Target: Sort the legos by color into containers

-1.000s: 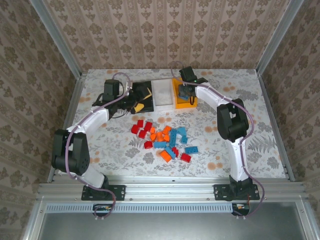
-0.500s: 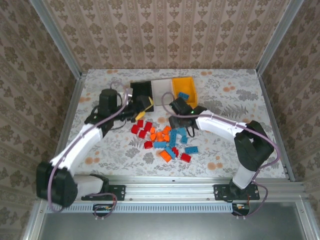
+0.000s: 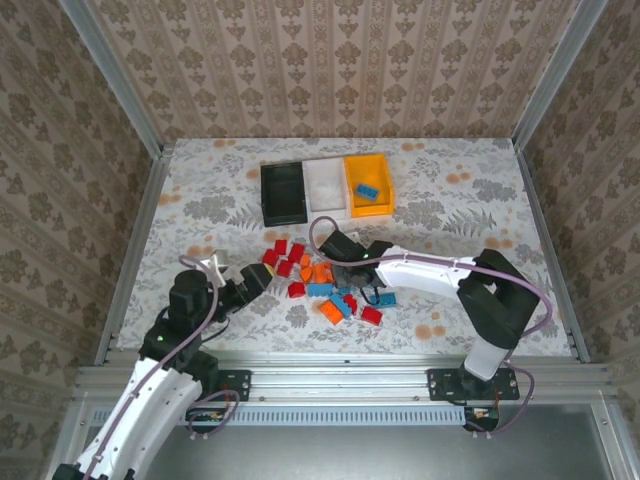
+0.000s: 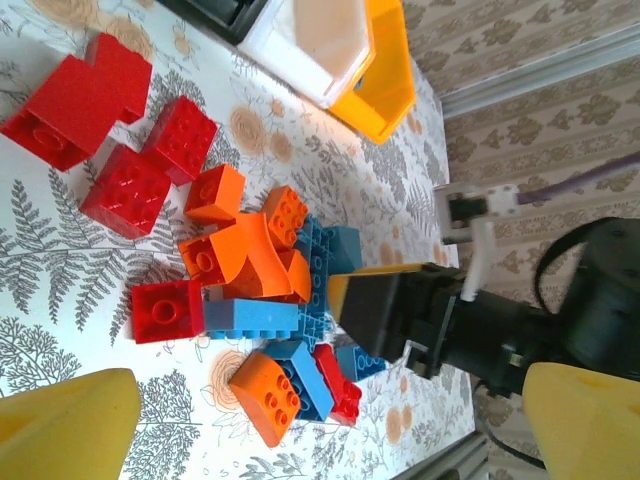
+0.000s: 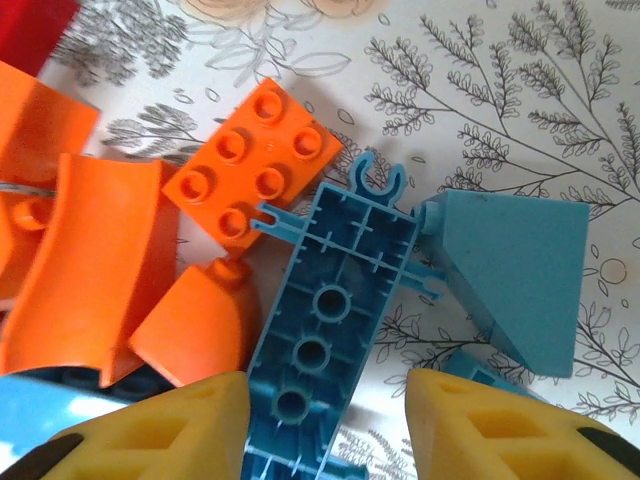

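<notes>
Brought back from the yellow bin [image 3: 375, 206] to the pile [image 3: 318, 278], the right gripper [image 5: 325, 405] is spread astride an upturned blue brick [image 5: 335, 300], to be pinched squarely across its long sides; the left gripper [image 4: 325, 420] is held agape.

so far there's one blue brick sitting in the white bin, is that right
Not quite: it isn't in the white bin. The one blue brick sits in the orange-yellow bin, at the right end of the row. The top external view shows it.
</notes>
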`<state>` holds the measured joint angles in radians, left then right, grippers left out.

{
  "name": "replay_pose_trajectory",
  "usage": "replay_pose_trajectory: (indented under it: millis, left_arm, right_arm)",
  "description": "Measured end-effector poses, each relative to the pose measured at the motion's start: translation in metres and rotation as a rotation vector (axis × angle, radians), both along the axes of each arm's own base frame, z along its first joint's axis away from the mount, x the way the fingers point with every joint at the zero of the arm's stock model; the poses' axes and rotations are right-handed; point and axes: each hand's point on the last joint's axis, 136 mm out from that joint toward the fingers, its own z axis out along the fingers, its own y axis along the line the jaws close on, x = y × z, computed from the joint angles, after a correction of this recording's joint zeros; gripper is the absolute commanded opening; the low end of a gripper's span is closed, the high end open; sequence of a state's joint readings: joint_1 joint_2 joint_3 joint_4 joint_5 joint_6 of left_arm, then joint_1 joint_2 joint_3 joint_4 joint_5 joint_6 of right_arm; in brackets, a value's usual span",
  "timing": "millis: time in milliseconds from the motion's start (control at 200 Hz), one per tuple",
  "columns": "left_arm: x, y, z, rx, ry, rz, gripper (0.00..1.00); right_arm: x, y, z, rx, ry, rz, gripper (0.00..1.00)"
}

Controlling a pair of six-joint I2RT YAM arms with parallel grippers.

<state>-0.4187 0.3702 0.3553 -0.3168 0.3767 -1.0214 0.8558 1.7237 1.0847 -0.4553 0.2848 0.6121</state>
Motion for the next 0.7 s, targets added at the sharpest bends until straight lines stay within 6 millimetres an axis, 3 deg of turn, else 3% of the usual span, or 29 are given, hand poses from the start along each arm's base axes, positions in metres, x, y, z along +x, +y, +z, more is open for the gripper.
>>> replay_pose_trajectory:
  millis: [220, 410, 700]
  left_arm:
    - [-0.002, 0.003, -0.011, 0.024, 0.046, 0.012, 1.00]
    - [-0.002, 0.003, -0.018, 0.036, 0.077, 0.012, 1.00]
    - [-0.001, 0.003, -0.022, 0.045, 0.094, 0.014, 1.00]
  right_arm:
    - [0.003, -0.007, -0.016, -0.030, 0.026, -0.019, 0.47]
    - [0.013, -0.014, -0.014, -0.039, 0.007, -0.037, 0.47]
    - [0.040, -0.042, -0.010, -0.079, -0.038, -0.077, 0.47]
